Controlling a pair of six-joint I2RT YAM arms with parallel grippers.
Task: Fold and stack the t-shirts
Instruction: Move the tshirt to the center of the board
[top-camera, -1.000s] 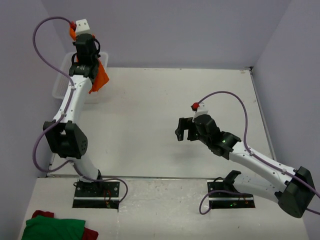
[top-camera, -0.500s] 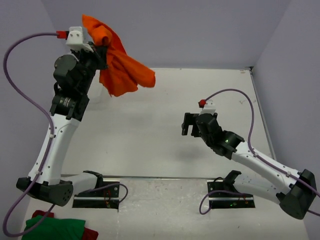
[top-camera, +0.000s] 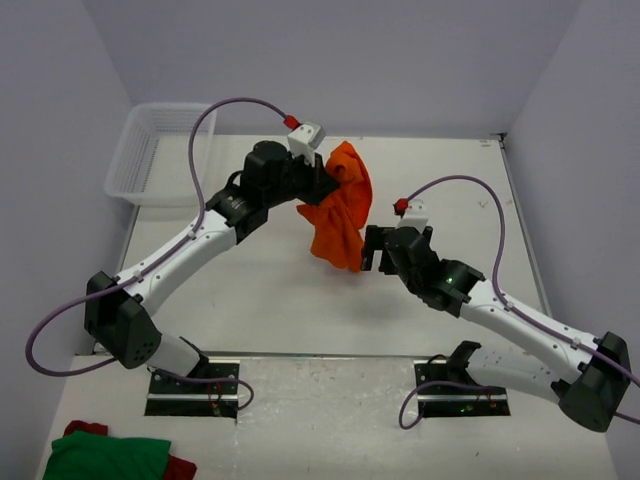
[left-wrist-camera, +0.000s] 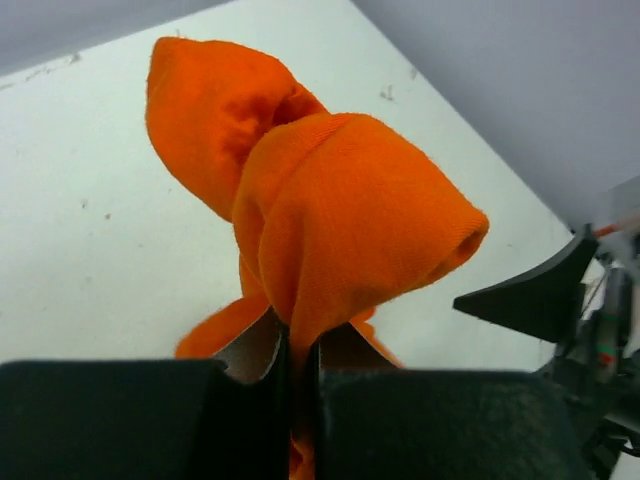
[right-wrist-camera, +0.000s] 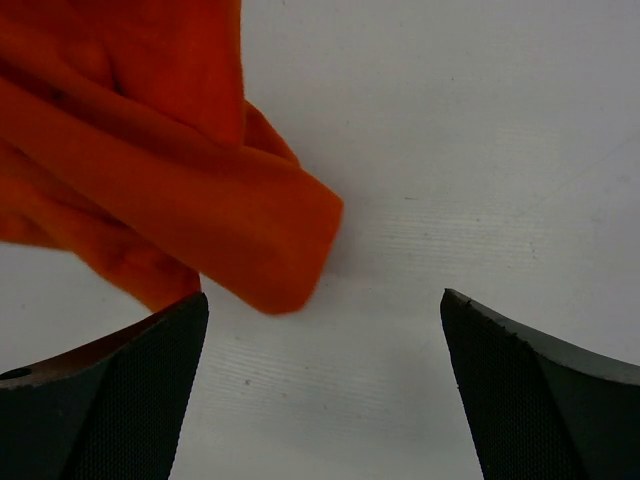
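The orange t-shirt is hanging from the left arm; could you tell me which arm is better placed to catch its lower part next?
Right, probably. The right tool is open beside the hanging end of the orange t-shirt, while the left tool is shut on its top, holding it up.

Plain bright orange t-shirt (top-camera: 340, 215)
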